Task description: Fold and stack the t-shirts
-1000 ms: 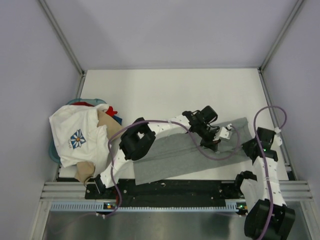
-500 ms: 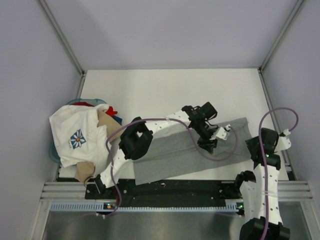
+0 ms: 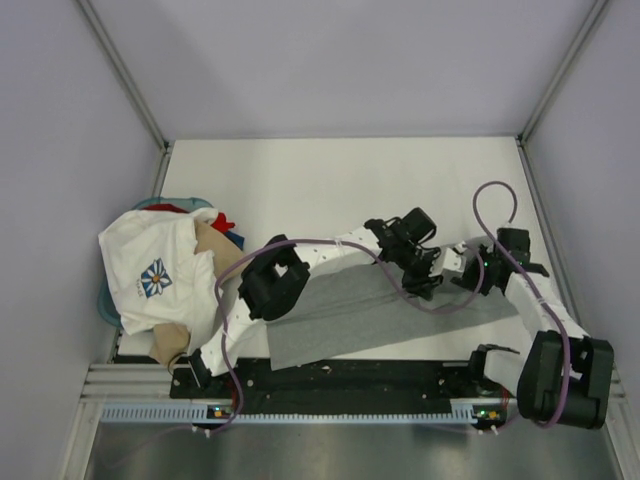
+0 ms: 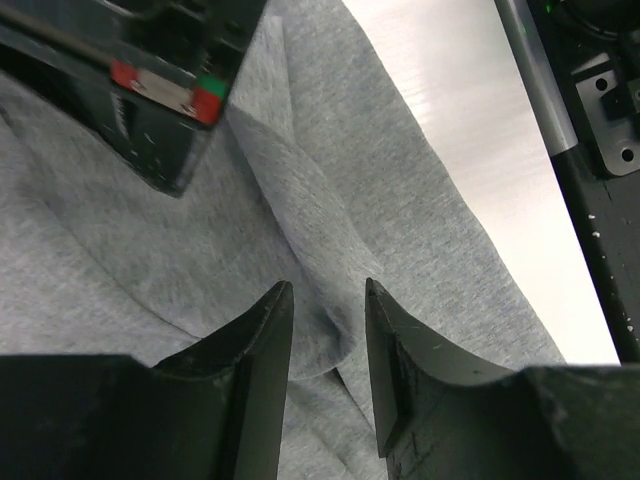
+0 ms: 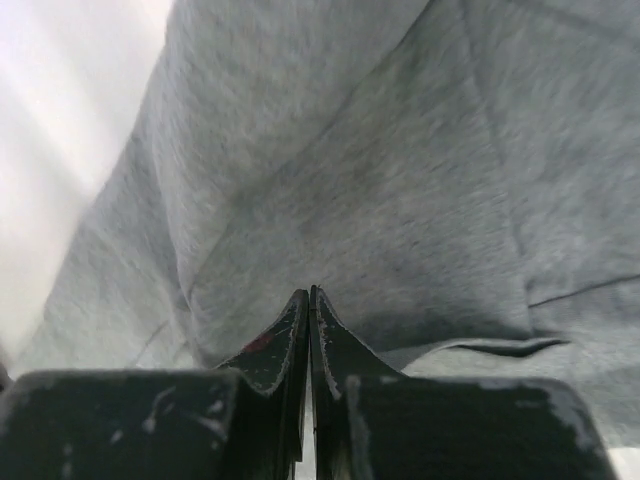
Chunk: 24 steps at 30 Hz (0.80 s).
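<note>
A plain grey soft t-shirt (image 3: 335,318) lies flat on the white counter (image 3: 330,180), close to the front edge. It looks like a long strip, and it slants from the near left up toward the right. Both arms reach to the right part of this shirt, and their hands are very near each other there. The left hand (image 3: 428,286) is down low over the grey cloth. Seen from its own camera, the left hand (image 4: 328,300) has its two black fingers (image 4: 262,330) a little way apart, so it is open. A small bump of cloth sits right at the tips, but I cannot tell if the fingers squeeze it. The right hand (image 3: 462,268) comes in from the right side. In its own camera, the right hand (image 5: 308,296) has its fingers pressed tight together, so it is closed, and I see no cloth between them. Its tips point at the grey cloth, which has soft folds there. Far over at the left edge of the counter is a heap of other shirts. A white t-shirt with a blue and white flower (image 3: 150,268) is on top, a tan shirt (image 3: 215,255) lies partly under it, and bits of a red shirt (image 3: 222,220) and a blue shirt (image 3: 236,239) peek out behind.
</note>
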Available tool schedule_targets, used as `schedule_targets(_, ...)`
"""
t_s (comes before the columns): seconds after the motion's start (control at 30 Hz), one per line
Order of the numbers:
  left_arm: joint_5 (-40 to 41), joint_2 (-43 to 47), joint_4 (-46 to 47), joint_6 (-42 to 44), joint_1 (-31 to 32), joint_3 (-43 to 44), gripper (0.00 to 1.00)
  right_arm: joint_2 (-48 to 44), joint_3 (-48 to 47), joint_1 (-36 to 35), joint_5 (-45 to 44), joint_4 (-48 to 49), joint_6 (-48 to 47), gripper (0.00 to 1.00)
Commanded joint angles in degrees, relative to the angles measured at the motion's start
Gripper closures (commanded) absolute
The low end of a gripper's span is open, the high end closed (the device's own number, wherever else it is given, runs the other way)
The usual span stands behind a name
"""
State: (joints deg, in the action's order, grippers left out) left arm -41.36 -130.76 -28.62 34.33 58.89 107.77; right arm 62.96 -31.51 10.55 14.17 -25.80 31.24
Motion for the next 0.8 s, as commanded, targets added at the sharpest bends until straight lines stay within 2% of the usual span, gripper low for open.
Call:
schedule_targets(0.0, -1.17, 2.79, -0.28, 0.47, -0.01, -1.07, 0.6, -0.2, 2.84, -1.84, 3.14, -1.35, 2.66, 1.0)
schedule_targets(0.1, -1.79, 3.49, -2.13, 1.53, -0.18, -1.07, 0.59, -2.92, 4.87, -2.63, 1.48, -3.19, 7.59, 1.0)
schedule_targets(0.3, -0.65, 4.55, -4.68, 5.39, -0.89, -0.89, 0.58, -11.7, 6.63, -7.11, -3.27, -13.21, 15.85, 1.0)
schedule_targets(0.5, -0.65, 5.43, -6.71, 7.42, -1.76, -0.54, 0.54, -19.34, 9.88, -7.56, -5.29, -22.78, 21.39, 1.0)
schedule_targets(0.63, -0.73, 5.69, -8.2, 8.48, -1.94, -0.54, 0.5, -27.17, 7.35, -7.56, -10.38, -27.62, 24.21, 0.94)
schedule_targets(0.77, -2.66, 6.3, -10.22, 9.0, -1.94, -0.54, 0.48, -26.67, -0.56, -7.47, -15.39, -25.63, 21.06, 0.76)
